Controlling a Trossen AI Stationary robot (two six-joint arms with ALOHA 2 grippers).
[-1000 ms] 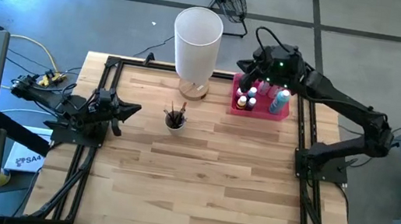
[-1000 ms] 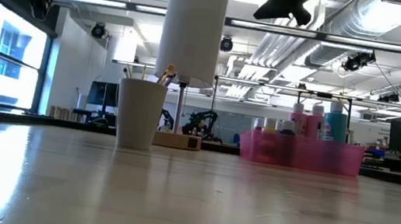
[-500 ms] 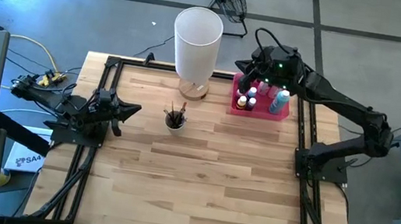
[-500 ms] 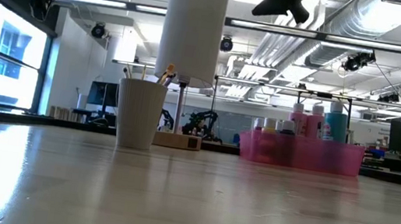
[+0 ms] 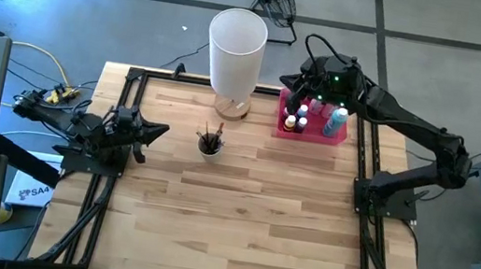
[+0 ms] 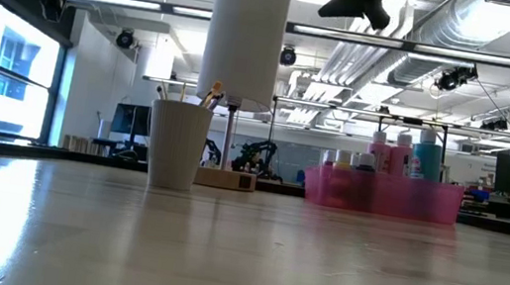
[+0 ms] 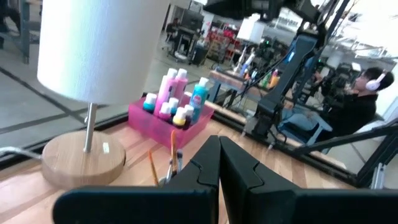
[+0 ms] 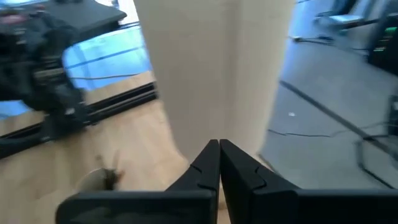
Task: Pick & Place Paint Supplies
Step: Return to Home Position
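Pink tray [image 6: 382, 195] holds paint bottles [image 5: 335, 120]. Right gripper [image 8: 219, 146] above tray's far corner, fingers pressed together, empty. Left gripper [image 7: 219, 142] well apart from tray, likewise closed, empty.

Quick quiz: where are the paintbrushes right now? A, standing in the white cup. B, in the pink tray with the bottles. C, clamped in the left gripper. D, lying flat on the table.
A: the paintbrushes stand together in the white cup, which sits on the table apart from the pink tray.
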